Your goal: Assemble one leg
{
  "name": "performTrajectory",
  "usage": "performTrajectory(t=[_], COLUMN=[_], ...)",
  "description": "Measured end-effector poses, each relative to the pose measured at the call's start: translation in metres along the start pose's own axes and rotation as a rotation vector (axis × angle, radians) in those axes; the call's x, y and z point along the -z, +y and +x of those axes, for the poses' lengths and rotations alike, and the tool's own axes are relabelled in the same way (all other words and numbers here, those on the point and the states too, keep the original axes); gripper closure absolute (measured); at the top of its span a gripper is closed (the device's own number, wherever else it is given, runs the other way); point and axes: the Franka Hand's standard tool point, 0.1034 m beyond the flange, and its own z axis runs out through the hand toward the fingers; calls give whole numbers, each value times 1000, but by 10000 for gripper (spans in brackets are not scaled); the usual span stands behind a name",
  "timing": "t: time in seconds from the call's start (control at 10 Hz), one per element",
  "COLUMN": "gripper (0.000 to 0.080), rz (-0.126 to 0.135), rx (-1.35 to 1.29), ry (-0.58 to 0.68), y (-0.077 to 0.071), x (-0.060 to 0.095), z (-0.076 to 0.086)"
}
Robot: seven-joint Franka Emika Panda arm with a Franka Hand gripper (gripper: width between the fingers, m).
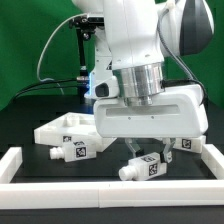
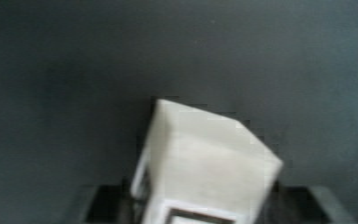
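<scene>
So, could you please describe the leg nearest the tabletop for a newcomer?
Find the large white square tray-like tabletop on the exterior view's left. Beside it lies a small white tagged peg-like leg, alone, unlike its twin under the gripper.

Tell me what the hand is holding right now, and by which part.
Nothing yet: one white leg lies between the open fingers near its tagged end; the rest of the leg juts out beyond the fingers.

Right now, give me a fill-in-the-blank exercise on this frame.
1. The leg sits between the gripper's two ___.
2. The tabletop lies on the exterior view's ___ of the gripper.
3. The tabletop's colour is ___.
Missing words: fingers; left; white.
</scene>
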Motion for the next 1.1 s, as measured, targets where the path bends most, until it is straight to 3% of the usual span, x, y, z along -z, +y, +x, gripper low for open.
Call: performTrajectory(t=[0.1,0.5,0.7,0.9,1.1], gripper=[520,519,519,518,518], rz=[0,-9,-18,-14,-15], rx=[1,75,167,168,172], ry=[1,-7,-12,4,1], y=[0,11,28,45,44], x=[0,11,39,54,52], z=[0,-4,2,13,11])
